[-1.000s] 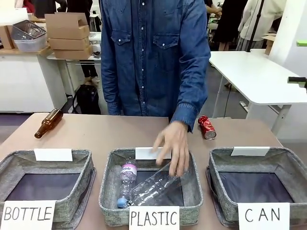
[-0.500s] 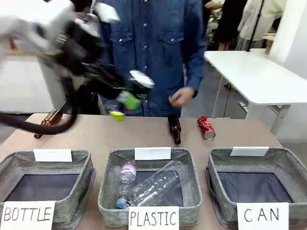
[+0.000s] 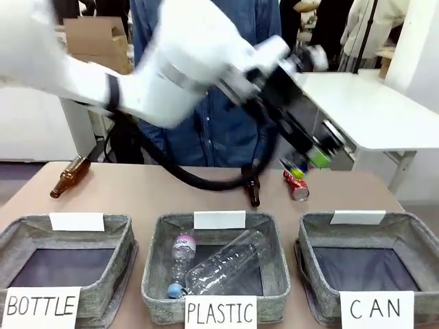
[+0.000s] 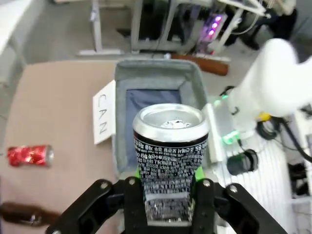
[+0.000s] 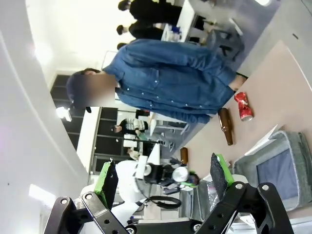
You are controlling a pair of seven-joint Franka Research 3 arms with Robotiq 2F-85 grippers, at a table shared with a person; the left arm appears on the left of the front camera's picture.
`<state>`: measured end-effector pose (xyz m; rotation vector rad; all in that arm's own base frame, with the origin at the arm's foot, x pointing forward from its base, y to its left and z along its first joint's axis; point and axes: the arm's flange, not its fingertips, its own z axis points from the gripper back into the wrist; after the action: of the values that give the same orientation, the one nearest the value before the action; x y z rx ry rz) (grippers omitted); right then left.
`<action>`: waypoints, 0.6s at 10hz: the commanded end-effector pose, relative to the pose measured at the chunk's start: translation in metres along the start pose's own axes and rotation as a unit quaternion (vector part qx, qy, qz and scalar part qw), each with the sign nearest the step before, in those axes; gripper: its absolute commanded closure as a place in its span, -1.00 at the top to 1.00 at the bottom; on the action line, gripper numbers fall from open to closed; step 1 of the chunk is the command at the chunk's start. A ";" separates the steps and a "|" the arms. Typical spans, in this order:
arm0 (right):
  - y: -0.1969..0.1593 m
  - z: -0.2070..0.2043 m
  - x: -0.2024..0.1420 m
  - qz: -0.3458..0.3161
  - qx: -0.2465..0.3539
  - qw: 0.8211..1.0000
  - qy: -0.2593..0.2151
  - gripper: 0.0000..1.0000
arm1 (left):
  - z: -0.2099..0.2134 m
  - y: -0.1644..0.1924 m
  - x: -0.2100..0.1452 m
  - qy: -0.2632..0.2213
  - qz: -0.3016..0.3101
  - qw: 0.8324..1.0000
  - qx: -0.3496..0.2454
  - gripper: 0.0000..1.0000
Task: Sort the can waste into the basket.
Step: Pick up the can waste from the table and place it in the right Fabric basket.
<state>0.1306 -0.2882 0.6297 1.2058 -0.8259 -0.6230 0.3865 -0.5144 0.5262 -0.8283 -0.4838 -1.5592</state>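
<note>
Left gripper: we see it (image 4: pixel 168 178) pinching the dark can, a green pad pressed to each side of the can's lower half. In the front view it (image 3: pixel 317 156) is a blur in the air over the far right of the table (image 3: pixel 171 195), on the left arm that reaches across from the left.
Dark can (image 4: pixel 170 146): upright between the fingers and clear of the table, with its silver end towards the wrist camera.
Red can (image 3: pixel 296 184): on its side on the table at far right, beyond the basket.
Basket (image 3: pixel 401 221): near right, with its "CAN" sign (image 3: pixel 376 308) in front and its dark bottom showing. In the left wrist view it (image 4: pixel 156 78) lies past the held can.
Right gripper (image 5: pixel 161 179): fingers spread wide, raised off the table.
Brown bottles: one (image 3: pixel 254 190) is just left of the red can, another (image 3: pixel 68 176) at far left.
Middle basket (image 3: pixel 154 274): signed "PLASTIC", with clear bottles (image 3: pixel 219 264) inside.
Person (image 5: pixel 170 78): we see a denim shirt at the far side.
</note>
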 end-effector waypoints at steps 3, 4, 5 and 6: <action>0.018 0.001 -0.005 0.017 -0.003 1.000 0.008 1.00 | -0.109 0.003 0.016 0.103 -0.002 0.994 -0.041 -0.22; 0.018 0.001 -0.005 0.017 -0.003 1.000 0.008 1.00 | -0.108 0.006 0.006 0.137 -0.028 0.985 -0.098 -0.22; 0.018 0.001 -0.005 0.017 -0.003 1.000 0.008 1.00 | -0.115 -0.006 0.002 0.075 0.001 0.997 -0.032 -0.22; 0.018 0.001 -0.005 0.017 -0.003 1.000 0.008 1.00 | -0.115 -0.006 0.002 0.075 0.001 0.997 -0.032 -0.22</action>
<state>0.1326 -0.2801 0.6422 1.1856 -0.8210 -0.5903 0.3578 -0.6016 0.4417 -0.7463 -0.2727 -1.6748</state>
